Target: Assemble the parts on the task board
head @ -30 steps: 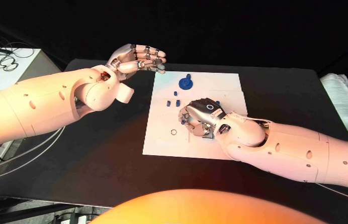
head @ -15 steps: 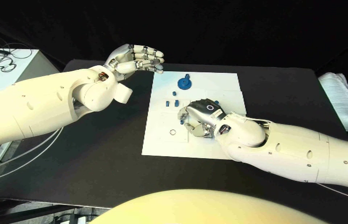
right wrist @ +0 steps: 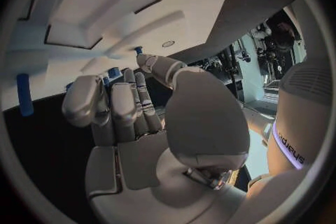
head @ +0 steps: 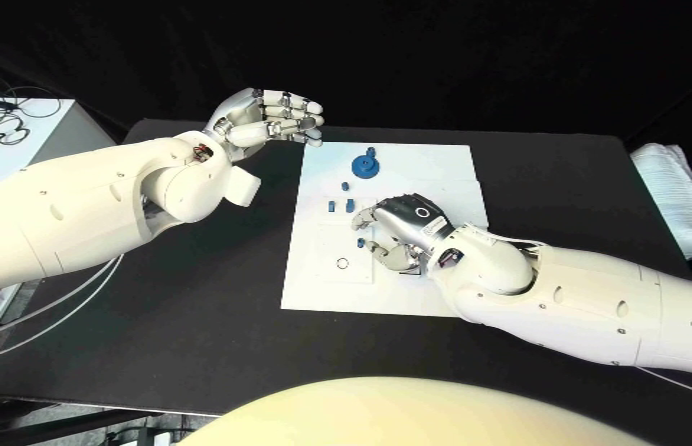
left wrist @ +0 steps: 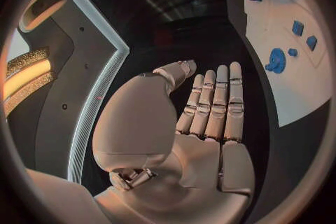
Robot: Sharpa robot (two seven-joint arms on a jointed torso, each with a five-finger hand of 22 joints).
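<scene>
Right robot hand (head: 400, 230) shifted slightly on task board (head: 433, 161), grasp unclear; left robot hand (head: 268, 118) raised, empty, fingers apart.

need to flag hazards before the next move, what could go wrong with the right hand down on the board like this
The right hand sits low over the task board, fingers curled among small blue parts; it could knock them aside. Its fingers hide what is beneath from the head view, so a misplacement might go unseen. The round blue part stands close by, and a sweep might topple it.
</scene>
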